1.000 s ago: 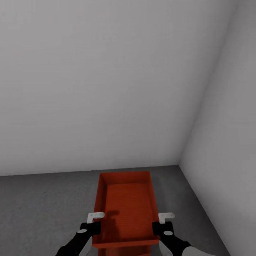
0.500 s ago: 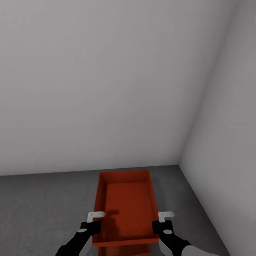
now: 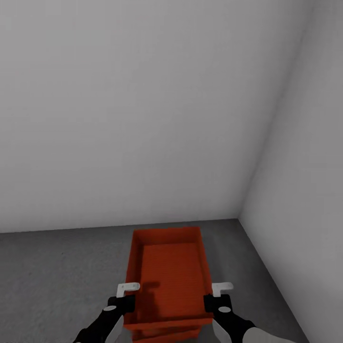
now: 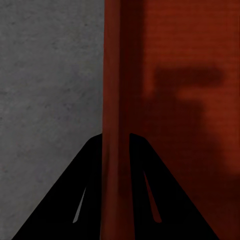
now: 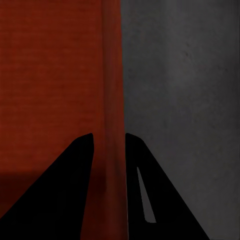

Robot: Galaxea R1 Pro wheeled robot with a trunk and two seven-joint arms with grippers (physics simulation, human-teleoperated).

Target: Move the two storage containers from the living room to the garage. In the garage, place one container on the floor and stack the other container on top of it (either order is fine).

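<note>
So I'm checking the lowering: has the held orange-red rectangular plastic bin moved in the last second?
Yes. The held orange-red plastic bin sank slightly against the wall-floor edge, closing onto the second bin beneath.

The held storage container (image 3: pixel 169 281) is going down slowly: more of the second storage container (image 3: pixel 166 332) under it is showing now, and the two near edges are coming closer.
</note>
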